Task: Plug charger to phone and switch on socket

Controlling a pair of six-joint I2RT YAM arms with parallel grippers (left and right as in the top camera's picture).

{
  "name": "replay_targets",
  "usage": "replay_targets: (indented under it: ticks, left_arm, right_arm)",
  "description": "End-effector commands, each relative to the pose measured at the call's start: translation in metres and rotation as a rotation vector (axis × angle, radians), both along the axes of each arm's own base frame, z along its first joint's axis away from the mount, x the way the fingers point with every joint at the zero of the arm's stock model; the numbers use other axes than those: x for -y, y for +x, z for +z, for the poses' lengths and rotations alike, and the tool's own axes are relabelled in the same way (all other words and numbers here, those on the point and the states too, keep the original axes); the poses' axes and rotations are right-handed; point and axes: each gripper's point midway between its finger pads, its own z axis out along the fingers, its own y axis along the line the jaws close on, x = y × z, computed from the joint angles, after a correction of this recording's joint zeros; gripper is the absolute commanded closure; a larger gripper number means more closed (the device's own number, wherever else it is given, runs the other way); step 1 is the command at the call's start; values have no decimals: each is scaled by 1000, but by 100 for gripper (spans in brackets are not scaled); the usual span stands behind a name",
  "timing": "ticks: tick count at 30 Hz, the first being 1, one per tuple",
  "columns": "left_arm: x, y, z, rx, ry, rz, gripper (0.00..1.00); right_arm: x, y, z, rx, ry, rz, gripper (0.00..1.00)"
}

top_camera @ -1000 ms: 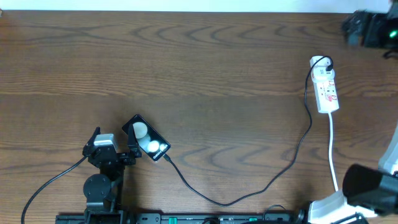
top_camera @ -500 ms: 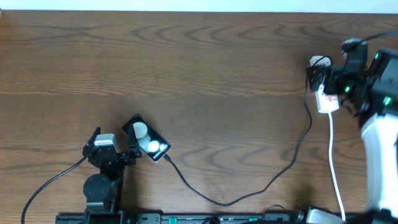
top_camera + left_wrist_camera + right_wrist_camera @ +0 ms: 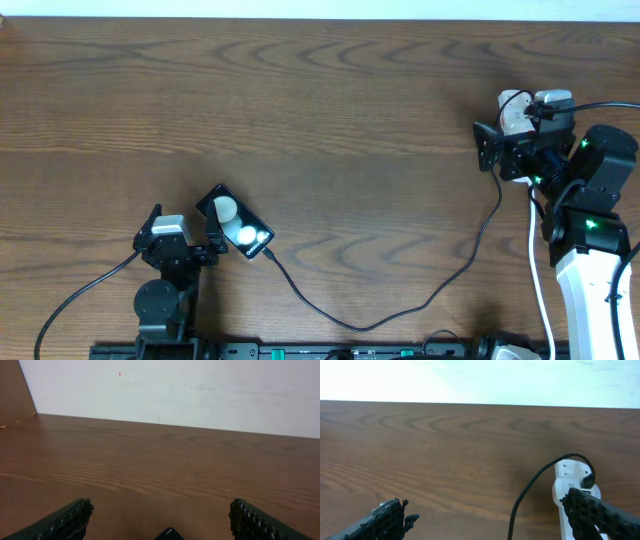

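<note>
- Socket (image 3: 570,478): a white strip flat on the surface (image 3: 320,100). It sits ahead of your right hand (image 3: 486,504) and off to its right-finger side, not centred between the fingers.
- Long axis: it runs away from the hand along the reach line. The far end shows, and the near end goes under the right finger (image 3: 600,512). I cannot tell whether finger and strip touch.
- Switch: it is not visible in either view of the strip. Expect it under or just beside that finger.
- Right hand: fingers spread wide, holding nothing.
- Charger (image 3: 400,305): its plug sits in the socket's far end. The cable loops back toward the phone (image 3: 235,222), and the tip lies right at the phone's edge. Whether it is seated is too small to judge.
- Left hand (image 3: 161,506): also spread wide and empty, with the phone's corner just between its fingers. It is well apart from the socket.
- Judgement: the switch belongs to your right arm, with a small shift toward its right finger.
</note>
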Motion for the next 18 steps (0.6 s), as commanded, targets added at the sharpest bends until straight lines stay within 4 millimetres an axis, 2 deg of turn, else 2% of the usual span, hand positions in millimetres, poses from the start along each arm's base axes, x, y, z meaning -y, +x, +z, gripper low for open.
replay_targets:
  ticks: [1, 4, 7, 13, 18]
  left_arm:
    - [-3, -1, -17, -53, 8, 15, 11]
    - [-3, -1, -17, -53, 8, 15, 11]
    - [-3, -1, -17, -53, 8, 15, 11]
    - [-3, -1, -17, -54, 8, 15, 11]
    - [-3, -1, -17, -53, 8, 15, 11]
  right_arm:
    - [-10, -3, 1, 5, 21, 42, 1]
    - [-12, -5, 3, 12, 19, 47, 1]
    - [-13, -14, 16, 54, 5, 42, 1]
    - [-17, -45, 38, 198, -39, 25, 1]
    - [-12, -65, 32, 319, -92, -44, 1]
